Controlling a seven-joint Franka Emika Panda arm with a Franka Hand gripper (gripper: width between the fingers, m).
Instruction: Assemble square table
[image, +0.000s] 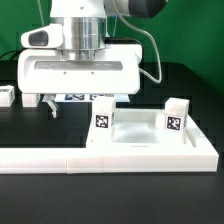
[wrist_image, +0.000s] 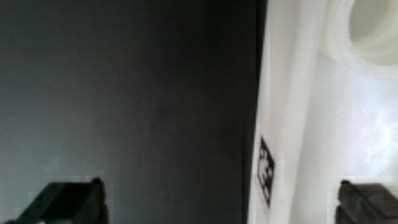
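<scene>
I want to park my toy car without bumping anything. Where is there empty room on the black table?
The biggest bare patch is the black table at the exterior view's front, nearer the camera than the border bar. The right is crowded: tabletop, its two tagged legs and the bar sit together.

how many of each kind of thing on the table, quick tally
tabletop: 1
legs clearly seen: 4 (two upright on the tabletop, the second at; two loose at the exterior view's left)
border bar: 1
marker board: 1
total: 7
</scene>
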